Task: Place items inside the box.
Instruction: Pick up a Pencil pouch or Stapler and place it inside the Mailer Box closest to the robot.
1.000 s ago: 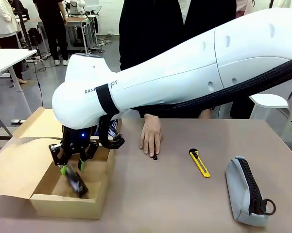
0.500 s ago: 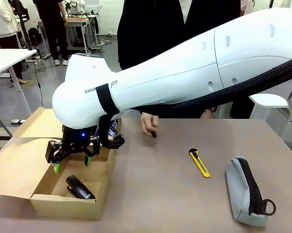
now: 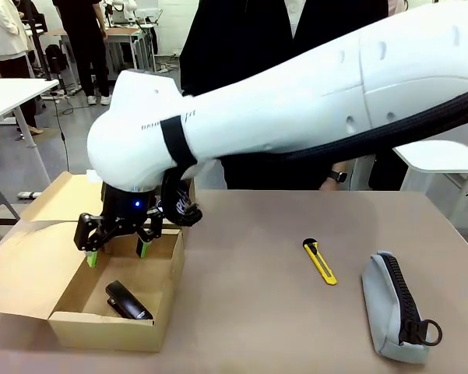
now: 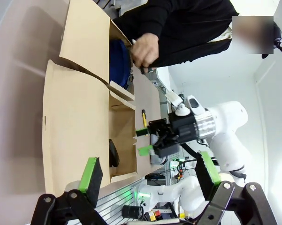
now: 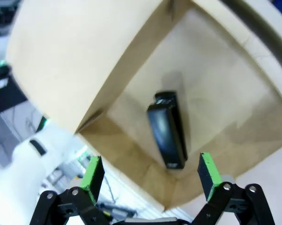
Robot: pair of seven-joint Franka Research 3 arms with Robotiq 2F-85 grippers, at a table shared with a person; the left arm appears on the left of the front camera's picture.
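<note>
The stapler (image 3: 128,301) lies in the near compartment of the box (image 3: 101,333), right fingers (image 3: 91,259) spread empty above it; left fingers (image 4: 91,172) likewise gape, holding nothing. Knife (image 3: 320,262) and grey pouch (image 3: 393,308), on the counter (image 3: 257,312), are yet to be packed.

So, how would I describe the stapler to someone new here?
Find the cardboard box at the left end of the table. In its open near compartment, below the right tool, lies the stapler: black and inside, unlike the yellow knife and grey pouch outside.
</note>
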